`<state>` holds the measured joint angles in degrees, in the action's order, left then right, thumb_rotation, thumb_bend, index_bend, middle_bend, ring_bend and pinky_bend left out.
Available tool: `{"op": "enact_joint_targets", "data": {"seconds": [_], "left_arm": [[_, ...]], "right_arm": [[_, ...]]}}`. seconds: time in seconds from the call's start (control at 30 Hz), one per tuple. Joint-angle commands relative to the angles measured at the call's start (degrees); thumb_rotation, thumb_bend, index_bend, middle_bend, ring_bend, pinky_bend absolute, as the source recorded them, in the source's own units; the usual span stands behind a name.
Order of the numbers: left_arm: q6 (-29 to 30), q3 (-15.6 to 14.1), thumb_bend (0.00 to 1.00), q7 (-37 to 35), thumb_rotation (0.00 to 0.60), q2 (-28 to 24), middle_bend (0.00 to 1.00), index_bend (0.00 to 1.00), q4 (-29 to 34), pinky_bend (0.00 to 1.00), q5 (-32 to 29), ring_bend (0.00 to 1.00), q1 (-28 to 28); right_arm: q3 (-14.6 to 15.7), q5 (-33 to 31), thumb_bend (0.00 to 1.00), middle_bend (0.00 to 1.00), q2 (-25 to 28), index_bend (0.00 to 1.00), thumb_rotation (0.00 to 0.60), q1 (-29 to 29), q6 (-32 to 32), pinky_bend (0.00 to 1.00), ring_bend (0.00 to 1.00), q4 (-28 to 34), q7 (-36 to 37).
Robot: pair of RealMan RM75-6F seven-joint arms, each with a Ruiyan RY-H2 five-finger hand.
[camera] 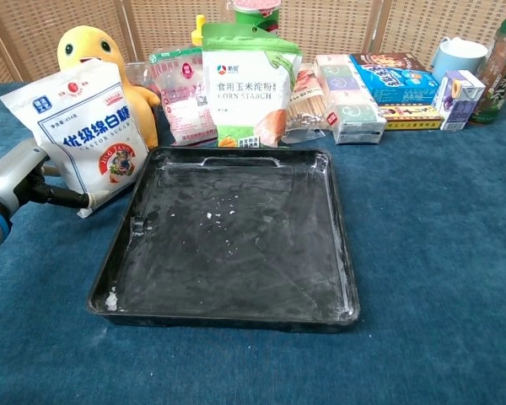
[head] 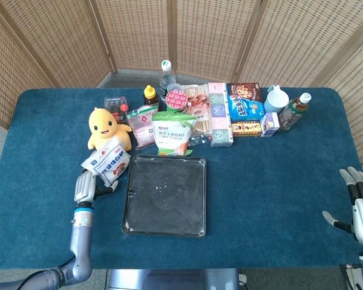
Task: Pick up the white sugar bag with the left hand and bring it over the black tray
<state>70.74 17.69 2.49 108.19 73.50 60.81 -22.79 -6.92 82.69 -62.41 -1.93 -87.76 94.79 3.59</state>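
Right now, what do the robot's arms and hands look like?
Left hand: silver-grey shell, dark finger segments with pale tips. A blue ring marks the wrist, then a smooth grey tubular forearm. Right hand: same silver-grey build with pale fingertips; its arm is barely in frame. A loose black cable is visible along the left arm.

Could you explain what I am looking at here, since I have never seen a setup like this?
This is a two-armed robot with human-like hands at a blue table. One picture looks down from its head, the other looks forward from its chest. Its left hand has reached the white sugar bag, which stands beside a black tray; whether it grips the bag yet is unclear. The right hand waits open at the table's edge. Behind the tray sit groceries: a yellow plush toy, a corn starch pouch, boxes and bottles.
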Motion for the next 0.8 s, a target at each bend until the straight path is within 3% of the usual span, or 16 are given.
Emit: {"op": "enact_joint_targets", "data": {"seconds": [0.03, 0.2, 0.3, 0.47, 0.6, 0.8], "left_arm": [[0.0, 0.2, 0.25, 0.7, 0.597, 0.3, 0.0, 0.0, 0.0, 0.14, 0.0, 0.05, -0.4], [0.3, 0.4, 0.32, 1.8, 0.598, 1.0, 0.0, 0.0, -0.1, 0.15, -0.2, 0.05, -0.8], [0.2, 0.7, 0.38, 2.3, 0.6, 1.4, 0.02, 0.02, -0.5, 0.2, -0.8, 0.11, -1.0], [1.7, 1.1, 0.44, 2.0, 0.6, 2.6, 0.19, 0.17, -2.0, 0.34, -0.3, 0.27, -1.1], [2.5, 0.9, 0.44, 1.0, 0.6, 3.2, 0.36, 0.35, -3.2, 0.43, 0.4, 0.4, -0.9], [3.0, 1.0, 0.44, -0.8, 0.6, 3.3, 0.42, 0.43, -4.3, 0.49, 1.2, 0.47, -0.5]], "right_arm": [[0.0, 0.2, 0.0, 0.0, 0.2, 0.01, 0.6, 0.1, -0.2, 0.0, 0.0, 0.1, 0.2], [0.1, 0.4, 0.0, 0.0, 0.5, 0.01, 0.6, 0.2, -0.2, 0.0, 0.0, 0.3, 1.0], [0.1, 0.5, 0.0, 0.0, 0.7, 0.01, 0.6, 0.2, -0.2, 0.0, 0.0, 0.3, 1.8], [0.1, 0.7, 0.0, 0.0, 1.0, 0.01, 0.6, 0.3, -0.5, 0.0, 0.0, 0.2, 2.5], [0.1, 0.8, 0.0, 0.0, 1.1, 0.01, 0.6, 0.3, -0.5, 0.0, 0.0, 0.3, 2.8], [0.3, 1.1, 0.0, 0.0, 1.1, 0.01, 0.6, 0.3, -0.4, 0.0, 0.0, 0.4, 3.1]]}}
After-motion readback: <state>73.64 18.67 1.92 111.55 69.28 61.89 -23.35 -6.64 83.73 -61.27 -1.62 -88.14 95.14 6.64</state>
